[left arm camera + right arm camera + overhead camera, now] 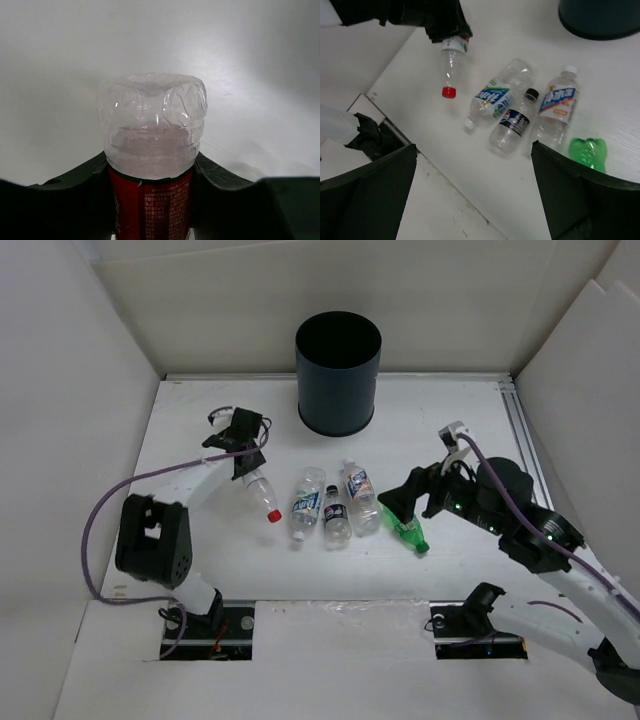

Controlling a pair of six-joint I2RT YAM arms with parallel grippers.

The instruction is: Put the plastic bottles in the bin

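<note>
One red-capped bottle (264,494) sits partly hidden within the left gripper (246,458).

No legible words, round red-white-blue emblem on dark-label bottle (514,122), fine print on red-label bottle (150,210) unreadable

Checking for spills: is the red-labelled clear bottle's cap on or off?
On. A red cap sits on the neck of the clear red-labelled plastic bottle.

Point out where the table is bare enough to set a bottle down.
Bare: the table right of the bin, up to the side rail; also the near strip in front of the bottles. Crowded: the middle, between left gripper and right gripper.
</note>
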